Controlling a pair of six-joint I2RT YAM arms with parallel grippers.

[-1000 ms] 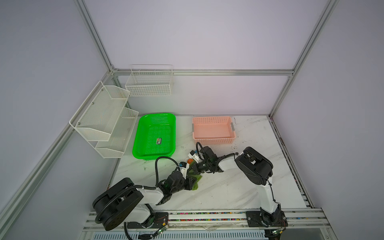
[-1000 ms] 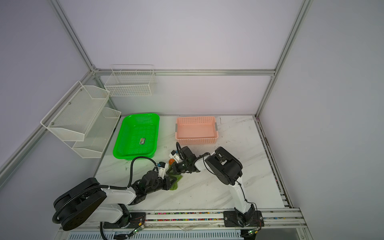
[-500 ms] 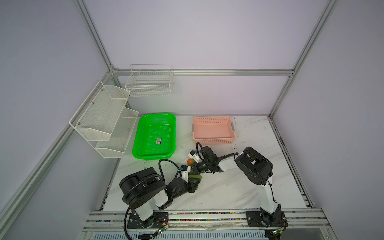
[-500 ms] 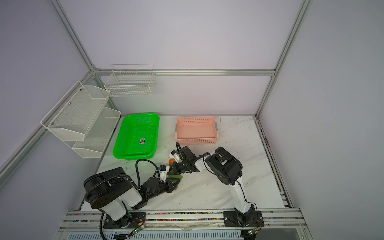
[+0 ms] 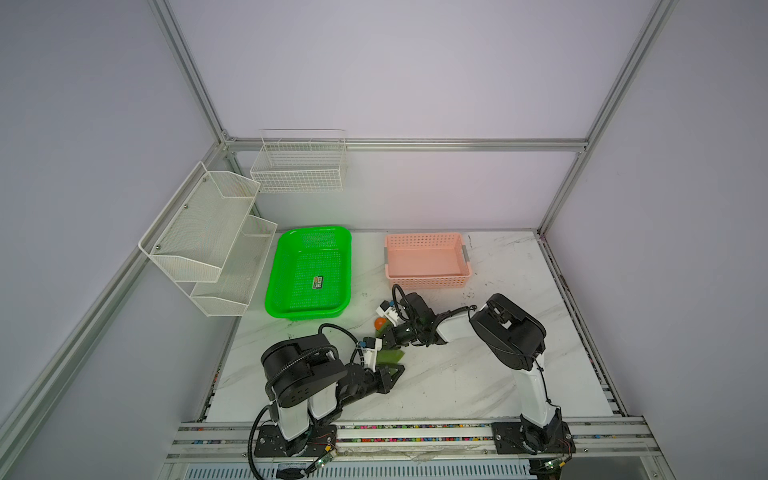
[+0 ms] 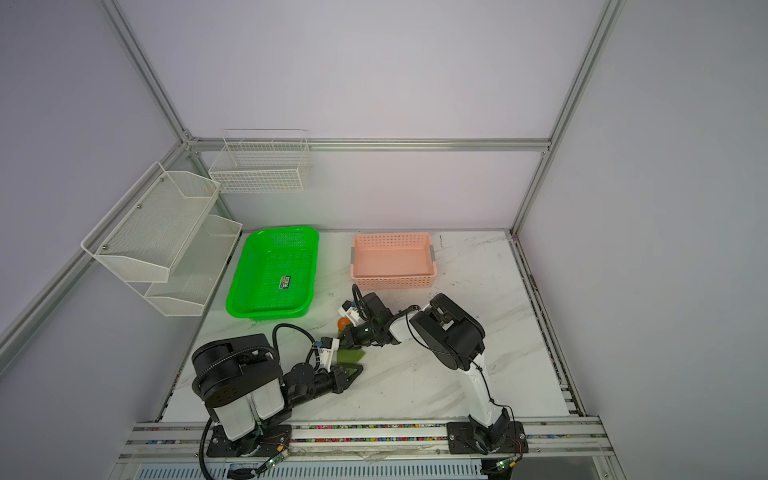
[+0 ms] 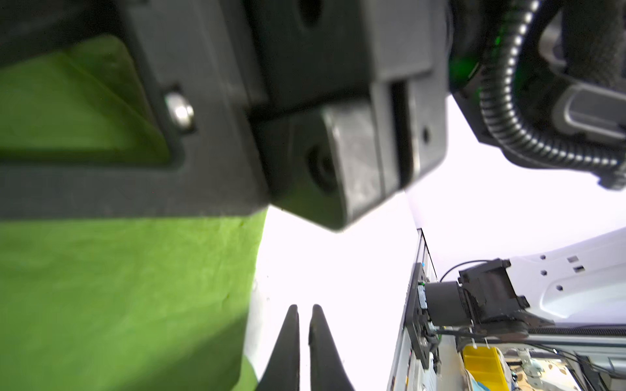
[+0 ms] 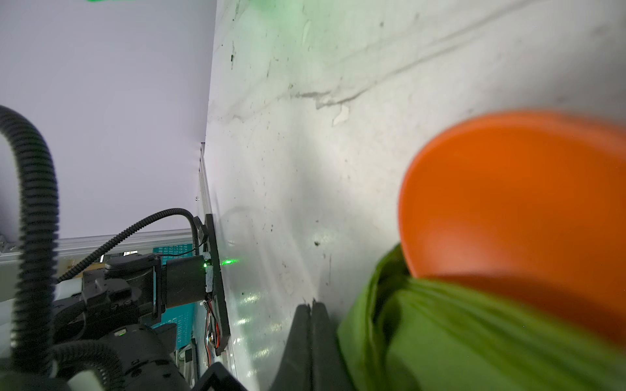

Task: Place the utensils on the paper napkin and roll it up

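The paper napkin is already bunched around the orange spoon, the roll apparently unfinished, while the left gripper moves along it, nearly shut, and the right gripper stays shut against it.

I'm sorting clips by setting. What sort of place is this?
Most likely a robotics lab test cell, not a home: the left arm and right arm are bolted to a rail along a marble-look table, and plain white panels in an aluminium frame close it in.
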